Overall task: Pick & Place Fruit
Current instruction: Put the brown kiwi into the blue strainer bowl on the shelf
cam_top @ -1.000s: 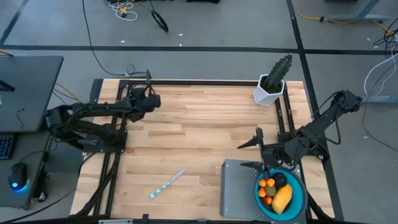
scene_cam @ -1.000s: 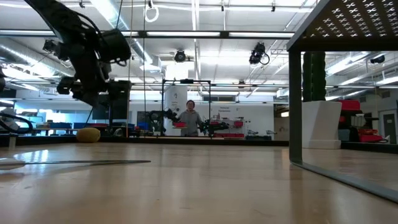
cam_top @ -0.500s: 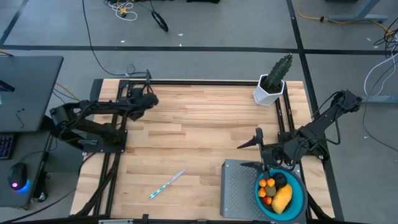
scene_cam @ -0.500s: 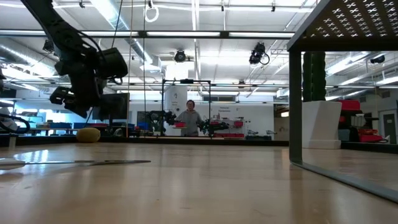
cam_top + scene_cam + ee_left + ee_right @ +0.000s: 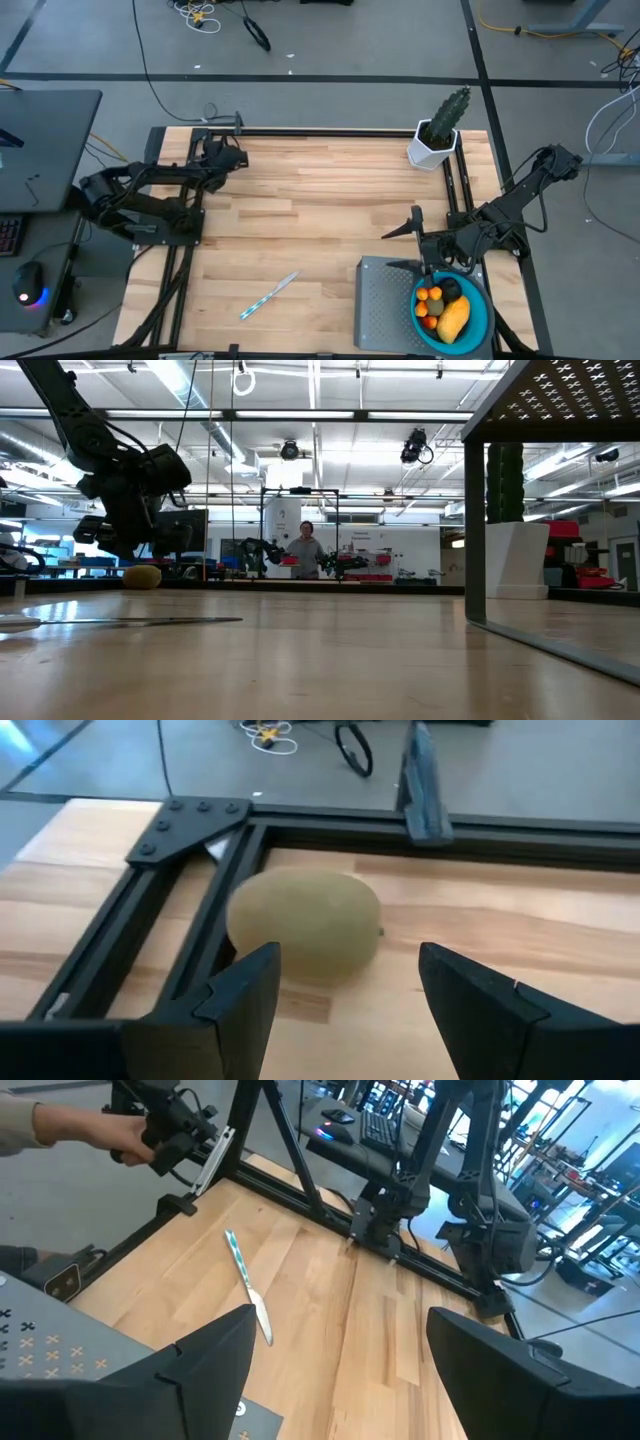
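Note:
An olive-yellow oval fruit (image 5: 305, 925) lies on the wood by the black frame's far-left corner; the low view shows it as a small yellow lump (image 5: 142, 575). My left gripper (image 5: 350, 1005) is open just short of it, the left finger in front of its left part, the right finger clear to its right, not touching. In the high view this gripper (image 5: 220, 153) hides the fruit. A blue bowl (image 5: 480, 318) holds a yellow oblong (image 5: 453, 320), a black ball (image 5: 451, 289) and small orange-red pieces (image 5: 428, 296). My right gripper (image 5: 405, 250) waits open beside the bowl.
The bowl stands on a grey perforated platform (image 5: 385, 300) at the near right. A white-and-blue stick (image 5: 268, 296) lies near the near edge. A cactus in a white pot (image 5: 438, 135) stands at the far right. A person's hand (image 5: 60, 1125) shows beyond the table.
My left gripper has moved toward the table's far-left corner and come down, closing in on the oval fruit. The fruit, the bowl and my right arm have kept still.

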Robot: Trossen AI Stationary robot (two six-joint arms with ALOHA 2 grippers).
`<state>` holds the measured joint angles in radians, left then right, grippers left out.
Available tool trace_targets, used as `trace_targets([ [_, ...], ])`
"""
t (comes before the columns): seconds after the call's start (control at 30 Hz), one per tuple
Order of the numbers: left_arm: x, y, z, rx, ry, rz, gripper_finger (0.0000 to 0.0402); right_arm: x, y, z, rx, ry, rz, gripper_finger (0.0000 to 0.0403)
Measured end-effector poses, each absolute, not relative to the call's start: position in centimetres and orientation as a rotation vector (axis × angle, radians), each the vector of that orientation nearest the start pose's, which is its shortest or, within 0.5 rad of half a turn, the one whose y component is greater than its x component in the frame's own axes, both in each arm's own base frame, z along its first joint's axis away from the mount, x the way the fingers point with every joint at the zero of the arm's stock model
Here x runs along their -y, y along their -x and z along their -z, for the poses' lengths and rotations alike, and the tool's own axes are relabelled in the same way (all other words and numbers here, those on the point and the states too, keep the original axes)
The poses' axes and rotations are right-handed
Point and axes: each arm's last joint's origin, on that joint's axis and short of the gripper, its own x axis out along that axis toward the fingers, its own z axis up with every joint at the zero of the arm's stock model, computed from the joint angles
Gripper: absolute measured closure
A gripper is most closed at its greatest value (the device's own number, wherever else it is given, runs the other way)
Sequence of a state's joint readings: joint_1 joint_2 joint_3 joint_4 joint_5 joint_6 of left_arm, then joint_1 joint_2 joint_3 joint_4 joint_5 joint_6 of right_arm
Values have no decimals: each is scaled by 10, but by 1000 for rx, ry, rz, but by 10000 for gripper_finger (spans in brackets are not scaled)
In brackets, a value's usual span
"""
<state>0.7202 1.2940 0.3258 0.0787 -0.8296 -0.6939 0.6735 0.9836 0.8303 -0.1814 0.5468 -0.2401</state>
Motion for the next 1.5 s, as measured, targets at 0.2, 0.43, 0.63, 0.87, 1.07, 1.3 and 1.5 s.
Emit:
trace_targets([
  [0.2, -148, -126, -123, -424, 435, -1717, 154, -121, -175, -315, -262, 422, -159, 98],
  [0.43, -156, -128, -128, -394, 463, -1623, 154, -121, -175, -314, -263, 417, -158, 98],
  [0.63, -159, -125, -127, -401, 469, -1630, 153, -121, -175, -314, -263, 417, -158, 98],
  [0.87, -156, -126, -124, -420, 553, -1567, 154, -122, -177, -313, -269, 421, -158, 98],
  [1.07, -156, -125, -123, -431, 561, -1565, 154, -124, -180, -310, -275, 430, -158, 98],
  [1.3, -152, -120, -121, -482, 472, -1696, 154, -125, -181, -309, -280, 437, -159, 98],
  [1.5, -153, -120, -123, -481, 427, -1716, 154, -125, -181, -309, -279, 447, -160, 98],
])
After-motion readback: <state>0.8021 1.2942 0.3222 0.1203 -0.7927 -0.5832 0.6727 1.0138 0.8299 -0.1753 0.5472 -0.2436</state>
